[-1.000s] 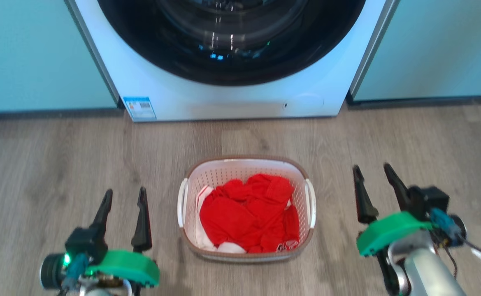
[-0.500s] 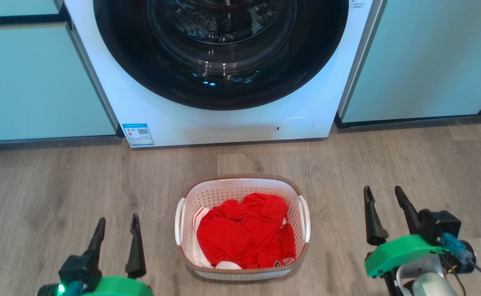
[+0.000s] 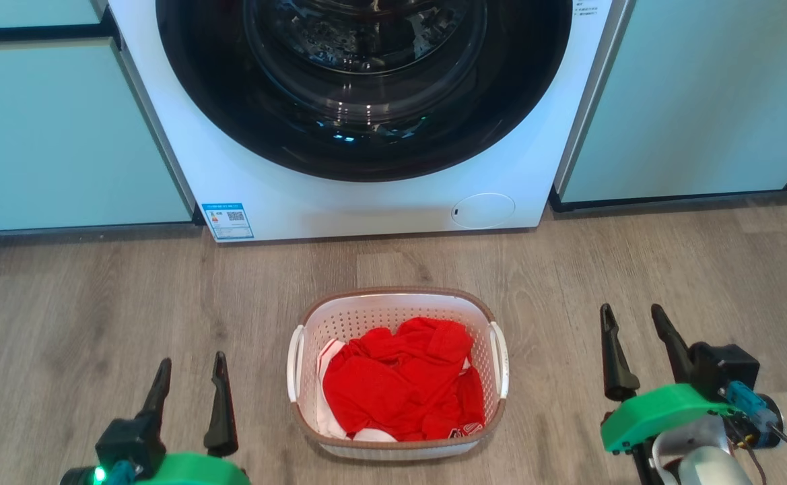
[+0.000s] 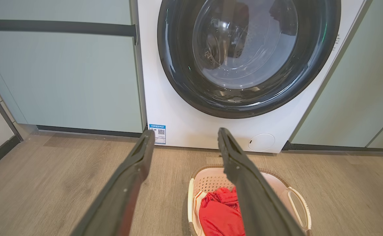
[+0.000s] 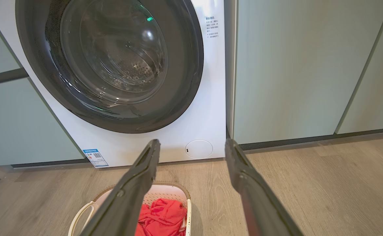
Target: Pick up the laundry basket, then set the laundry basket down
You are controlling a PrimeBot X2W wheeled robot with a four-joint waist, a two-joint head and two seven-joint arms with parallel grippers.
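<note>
The laundry basket [image 3: 366,312] sits on the wooden floor in front of the washing machine, white and perforated with a brown rim, red clothes [image 3: 400,380] heaped inside. Its left handle [image 3: 293,364] and right handle [image 3: 499,360] are free. My left gripper [image 3: 191,364] stands open to the basket's left, apart from it. My right gripper [image 3: 632,313] stands open to its right, also apart. The left wrist view shows the basket [image 4: 211,180] low right behind my open left gripper [image 4: 184,136]. The right wrist view has the basket [image 5: 168,191] low left, with my right gripper [image 5: 189,144] open.
A white washing machine [image 3: 366,202] with a dark round door [image 3: 366,81] stands just behind the basket. Pale green cabinet fronts [image 3: 63,135] flank it on both sides. Bare wooden floor [image 3: 97,303] spreads around the basket.
The head camera tilted up over the past second, so the whole scene slid down the picture. In the last half second basket and both grippers keep their places.
</note>
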